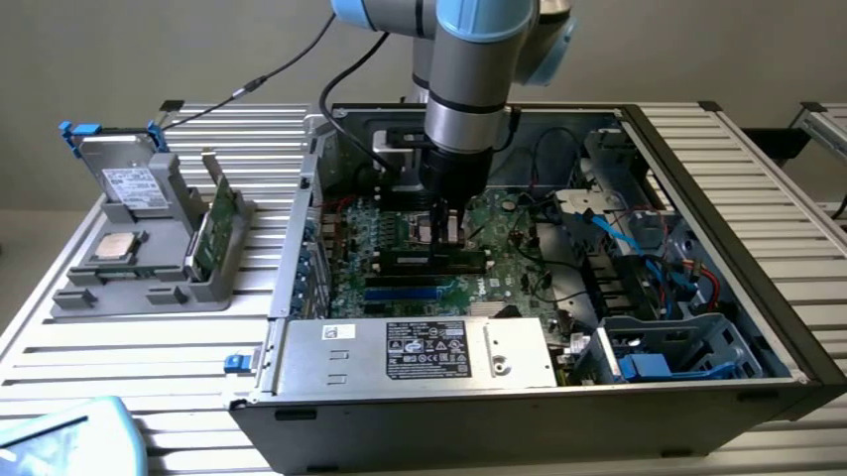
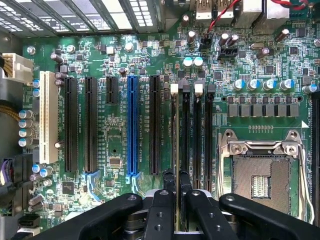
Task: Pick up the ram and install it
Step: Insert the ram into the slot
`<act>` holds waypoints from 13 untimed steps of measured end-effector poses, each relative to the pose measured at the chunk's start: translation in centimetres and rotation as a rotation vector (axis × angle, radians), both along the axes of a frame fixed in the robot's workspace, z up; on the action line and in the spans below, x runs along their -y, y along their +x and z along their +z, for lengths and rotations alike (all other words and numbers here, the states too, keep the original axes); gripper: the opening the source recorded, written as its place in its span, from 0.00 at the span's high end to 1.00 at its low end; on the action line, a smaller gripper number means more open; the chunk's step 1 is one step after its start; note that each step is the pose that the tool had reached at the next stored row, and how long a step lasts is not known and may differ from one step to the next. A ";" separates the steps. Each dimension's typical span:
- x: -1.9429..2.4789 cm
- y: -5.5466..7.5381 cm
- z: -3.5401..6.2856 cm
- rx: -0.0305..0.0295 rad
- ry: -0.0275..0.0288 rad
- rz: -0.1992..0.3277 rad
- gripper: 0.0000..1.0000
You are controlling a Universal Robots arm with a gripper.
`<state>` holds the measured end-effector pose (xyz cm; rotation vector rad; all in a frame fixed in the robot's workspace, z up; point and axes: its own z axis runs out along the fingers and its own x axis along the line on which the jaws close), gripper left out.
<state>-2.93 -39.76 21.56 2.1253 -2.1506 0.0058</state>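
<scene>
Over the memory slots inside the open computer case [image 1: 741, 178]: fingers [image 2: 168, 181] closed narrow on the ram [image 1: 430, 261].

Ram stands on edge along a slot on the motherboard [image 2: 115, 145], between the expansion slots and the empty processor socket [image 2: 260, 175]; seating depth cannot be told. Judgement: hold it upright and parallel to the slot, then press straight down with even load at both ends and no twist. Case sits on a slatted metal counter [image 1: 133, 342]. Grey parts tray [image 1: 146, 288] at the exterior view's left, loose cables [image 1: 622, 233] at its right.
</scene>
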 end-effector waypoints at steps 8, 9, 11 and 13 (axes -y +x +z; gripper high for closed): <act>-0.03 0.0 0.07 -0.0003 -0.0151 0.000 0.85; -0.05 0.0 0.08 -0.0003 -0.0158 0.000 0.85; -0.07 0.0 0.08 -0.0002 -0.0169 0.000 0.85; -0.12 0.0 0.09 -0.0002 -0.0183 0.000 0.85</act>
